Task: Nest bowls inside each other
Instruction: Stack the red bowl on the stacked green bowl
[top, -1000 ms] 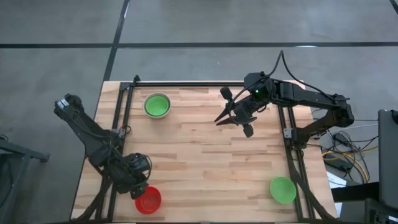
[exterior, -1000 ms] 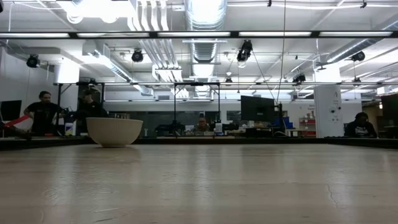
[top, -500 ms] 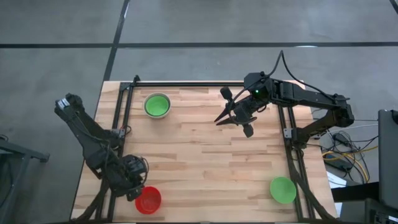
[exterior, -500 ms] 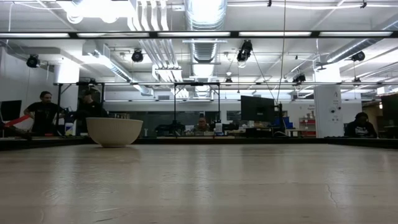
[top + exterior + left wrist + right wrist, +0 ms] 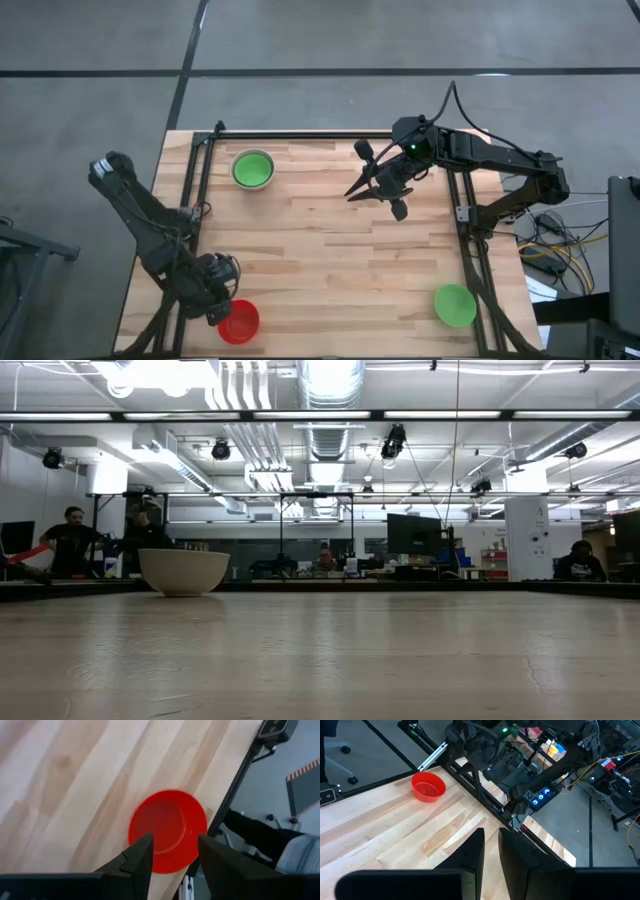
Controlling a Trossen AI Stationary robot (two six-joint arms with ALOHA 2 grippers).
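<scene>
I have the left gripper (image 5: 172, 852) hovering above the red bowl (image 5: 168, 830), with its fingers partly open and nothing between them. In the left wrist view the bowl lies just ahead of the fingertips, upright, very close to the table edge. I judge this position is chosen so that the fingers can come down over the rim for a pick.

The right gripper (image 5: 366, 188) waits in the air over the far part of the table, its fingers near together with only a narrow gap, and it holds nothing. From there it is out of the way of the left arm, I think.

The other bowls are well apart from both grippers. A green bowl in a whitish bowl (image 5: 252, 168) is already nested, standing to the left of the right gripper. One more green bowl (image 5: 455, 304) lies alone in the near corner on the right arm's side.

The table (image 5: 320, 260) is of pale wooden strips with a black frame. Beyond it the low view shows a large workshop with ceiling ducts, monitors and some people at desks.
</scene>
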